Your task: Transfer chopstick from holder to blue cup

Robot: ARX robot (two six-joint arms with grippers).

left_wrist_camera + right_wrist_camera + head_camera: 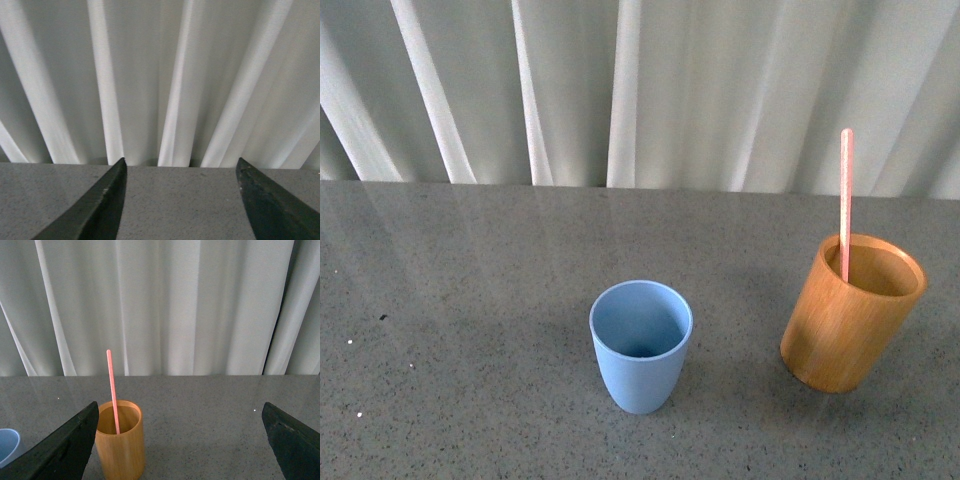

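Chopstick [845, 200] stands in holder [845, 325] at right of front frame; blue cup [638, 360] lower centre on bench [470, 300]. We see left claw [181, 160] and right claw [180, 404] spread apart.

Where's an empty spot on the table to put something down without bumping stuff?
The big bare stretch of table left of the blue cup, back to the curtain, is free. The gap between the blue cup and the holder is free too, but narrower. The right side is crowded: the chopstick sticks up from the holder.
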